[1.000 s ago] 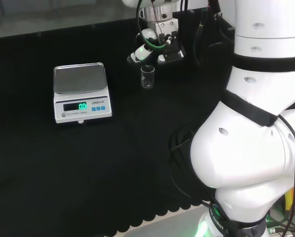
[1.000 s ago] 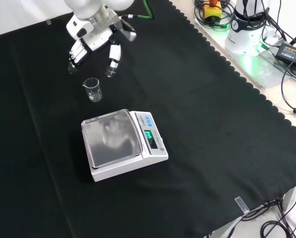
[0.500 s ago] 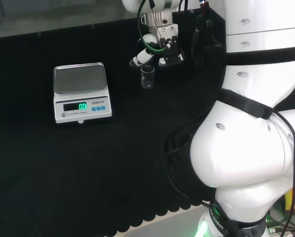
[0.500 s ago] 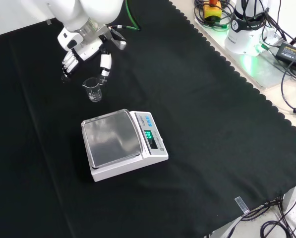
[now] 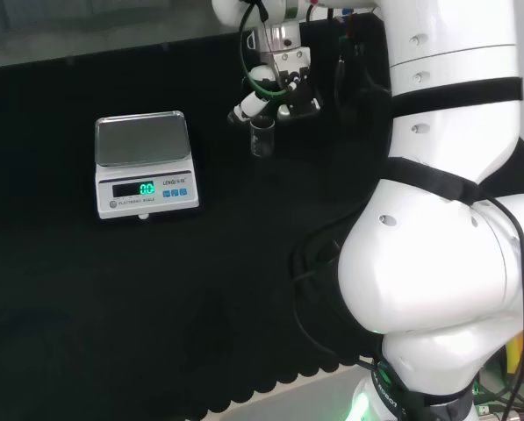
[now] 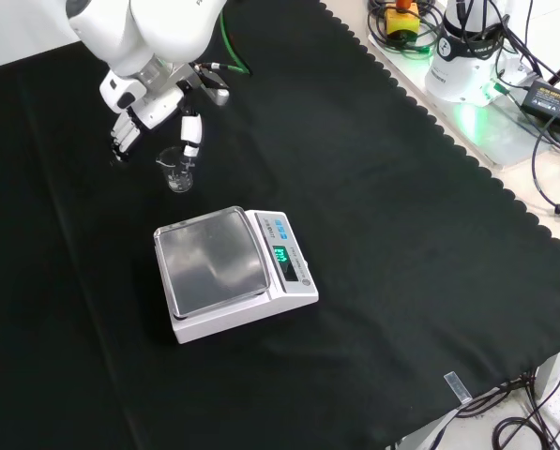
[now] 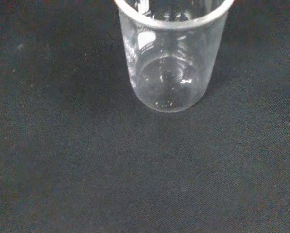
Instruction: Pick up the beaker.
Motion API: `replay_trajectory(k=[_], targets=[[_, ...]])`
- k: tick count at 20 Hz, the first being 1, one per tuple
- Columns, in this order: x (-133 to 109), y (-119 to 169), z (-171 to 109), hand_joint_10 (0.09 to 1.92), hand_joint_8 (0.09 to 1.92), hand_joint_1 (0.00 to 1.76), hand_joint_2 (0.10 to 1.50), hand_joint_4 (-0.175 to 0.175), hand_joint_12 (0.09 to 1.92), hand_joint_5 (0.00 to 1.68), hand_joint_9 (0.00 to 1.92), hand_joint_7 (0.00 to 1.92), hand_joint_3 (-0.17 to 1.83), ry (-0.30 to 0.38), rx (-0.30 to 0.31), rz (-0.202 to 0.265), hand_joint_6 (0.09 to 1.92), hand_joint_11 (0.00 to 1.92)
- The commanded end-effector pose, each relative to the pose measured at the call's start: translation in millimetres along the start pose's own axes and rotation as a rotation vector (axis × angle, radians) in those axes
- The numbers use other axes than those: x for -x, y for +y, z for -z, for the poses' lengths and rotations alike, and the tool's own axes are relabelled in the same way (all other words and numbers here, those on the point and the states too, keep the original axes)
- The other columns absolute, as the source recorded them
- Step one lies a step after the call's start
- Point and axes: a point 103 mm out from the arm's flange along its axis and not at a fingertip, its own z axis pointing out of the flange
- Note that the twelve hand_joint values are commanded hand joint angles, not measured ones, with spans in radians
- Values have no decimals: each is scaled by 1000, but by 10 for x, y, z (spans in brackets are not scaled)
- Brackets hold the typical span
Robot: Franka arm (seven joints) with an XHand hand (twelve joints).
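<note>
In the head view, my hand hangs at the far side of the black cloth, just above and behind the clear glass beaker, which stands upright on the cloth. My fingers point downward, spread and fairly straight, clasping nothing. A white digital scale with a steel pan sits well to the left of the beaker, its green display lit.

In the front view, my hand comes in from the top left. My fingers reach down on the beaker's left and my thumb on its right, so the beaker stands between them, ungripped. The scale lies nearer the camera, close below the beaker.

In the wrist view, the beaker is close, upright and empty on the cloth.
</note>
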Motion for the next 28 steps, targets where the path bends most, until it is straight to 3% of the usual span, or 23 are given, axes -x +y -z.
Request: replay_trajectory(k=[1, 6, 10, 16, 23, 28], targets=[[-98, -3, -114, 918, 738, 458, 809, -88, 1430, 385, 140, 149, 232, 8, -35, -7, 87, 348], [-3, -142, -175, 918, 738, 458, 807, -88, 1431, 385, 140, 149, 229, 13, -40, -11, 87, 348], [-73, -224, -247, 918, 738, 460, 807, -88, 1433, 386, 140, 150, 226, 4, -45, -33, 87, 347], [-135, -138, -294, 919, 740, 493, 806, -87, 1434, 396, 145, 156, 223, 17, -68, -52, 87, 347], [-113, -46, -362, 918, 746, 598, 823, -85, 1429, 436, 189, 216, 229, 8, -75, -73, 87, 373], [-15, -96, -367, 860, 706, 779, 844, -83, 1377, 499, 303, 326, 304, -10, -78, -95, 87, 468]])
